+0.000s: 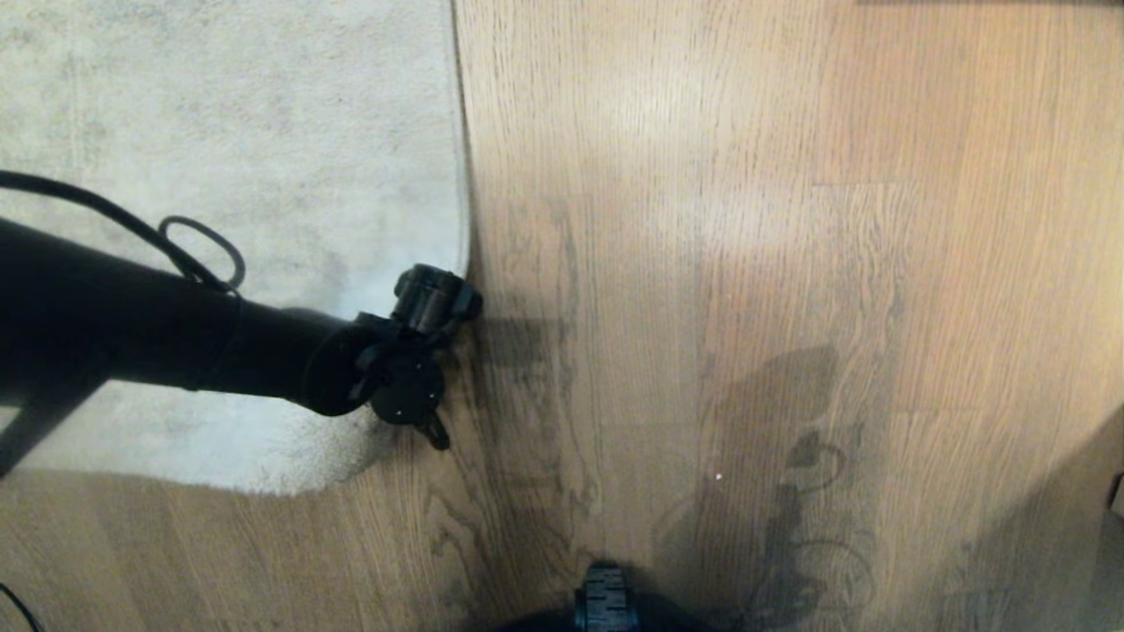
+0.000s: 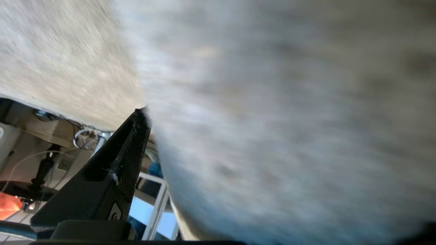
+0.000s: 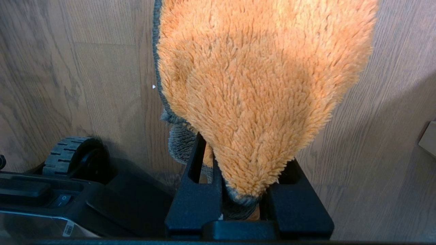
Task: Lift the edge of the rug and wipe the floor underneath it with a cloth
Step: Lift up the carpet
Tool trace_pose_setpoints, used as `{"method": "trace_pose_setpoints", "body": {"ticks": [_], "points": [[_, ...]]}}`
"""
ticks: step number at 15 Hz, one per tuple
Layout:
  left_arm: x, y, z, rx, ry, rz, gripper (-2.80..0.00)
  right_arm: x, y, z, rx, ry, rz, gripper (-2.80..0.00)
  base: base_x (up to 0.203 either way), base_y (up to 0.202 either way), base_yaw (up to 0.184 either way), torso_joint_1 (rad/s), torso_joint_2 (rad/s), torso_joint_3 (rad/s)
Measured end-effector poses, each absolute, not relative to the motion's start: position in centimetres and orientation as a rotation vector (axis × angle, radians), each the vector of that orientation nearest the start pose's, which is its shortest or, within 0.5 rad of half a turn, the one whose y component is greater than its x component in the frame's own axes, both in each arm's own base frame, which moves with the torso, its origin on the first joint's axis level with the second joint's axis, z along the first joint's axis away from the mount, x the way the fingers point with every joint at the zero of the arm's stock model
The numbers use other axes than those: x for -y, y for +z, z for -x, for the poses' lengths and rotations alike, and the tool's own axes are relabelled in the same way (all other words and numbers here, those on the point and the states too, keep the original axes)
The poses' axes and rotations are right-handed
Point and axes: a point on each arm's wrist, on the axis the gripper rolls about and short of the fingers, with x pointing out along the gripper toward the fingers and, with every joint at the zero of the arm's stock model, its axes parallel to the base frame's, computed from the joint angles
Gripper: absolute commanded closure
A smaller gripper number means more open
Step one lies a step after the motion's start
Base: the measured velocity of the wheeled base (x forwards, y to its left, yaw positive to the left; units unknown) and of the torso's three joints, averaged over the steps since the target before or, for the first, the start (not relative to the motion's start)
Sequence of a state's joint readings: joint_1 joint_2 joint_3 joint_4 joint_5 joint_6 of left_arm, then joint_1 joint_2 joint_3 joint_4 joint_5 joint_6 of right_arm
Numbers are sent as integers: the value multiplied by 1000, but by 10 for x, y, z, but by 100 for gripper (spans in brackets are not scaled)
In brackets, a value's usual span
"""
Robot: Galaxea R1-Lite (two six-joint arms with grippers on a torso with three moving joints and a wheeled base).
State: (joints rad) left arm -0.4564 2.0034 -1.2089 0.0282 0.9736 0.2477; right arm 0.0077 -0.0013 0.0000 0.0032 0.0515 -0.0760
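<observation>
Pale sunlit bands point(image 1: 702, 219) fall across the wood planks near a dark shadow patch point(image 1: 781, 491), while far beyond them stand a white-framed window point(image 2: 155, 204), tangled cables point(image 2: 81, 136) just beside it, and an orange glow point(image 2: 8, 206) low nearby.

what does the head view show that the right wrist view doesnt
Only the head view shows the rug edge raised off the floor, with the left gripper at it near the rug's corner. Only the right wrist view shows the cloth, orange with a dark grey part, hanging from the right gripper, whose fingers are shut on it. Both views share the floor of brown wood-grain planks and a black ribbed wheel of the robot's base.
</observation>
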Motion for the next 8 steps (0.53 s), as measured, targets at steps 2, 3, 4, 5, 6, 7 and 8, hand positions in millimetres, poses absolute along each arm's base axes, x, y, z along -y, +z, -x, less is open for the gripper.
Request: {"method": "trace_pose_setpoints", "body": {"ticks": [2,3,4,5,6,7,8], "points": [[142,141,-348,-647,419,-785,-280,-1,75,23,0,59,75,0,0,0,0,0,0,0],[141,146,-353,-626,424,-789,-280,-1,75,23,0,59,76,0,0,0,0,0,0,0],[140,153,-358,-601,435,-784,-280,-1,75,23,0,59,76,0,0,0,0,0,0,0],[139,160,-363,-580,445,-776,-280,-1,75,23,0,59,76,0,0,0,0,0,0,0],[139,167,-367,-564,454,-770,-280,-1,75,23,1,59,76,0,0,0,0,0,0,0],[138,174,-372,-548,462,-763,-280,-1,75,23,0,59,76,0,0,0,0,0,0,0],[138,181,-376,-532,469,-756,-280,-1,75,23,0,59,76,0,0,0,0,0,0,0]]}}
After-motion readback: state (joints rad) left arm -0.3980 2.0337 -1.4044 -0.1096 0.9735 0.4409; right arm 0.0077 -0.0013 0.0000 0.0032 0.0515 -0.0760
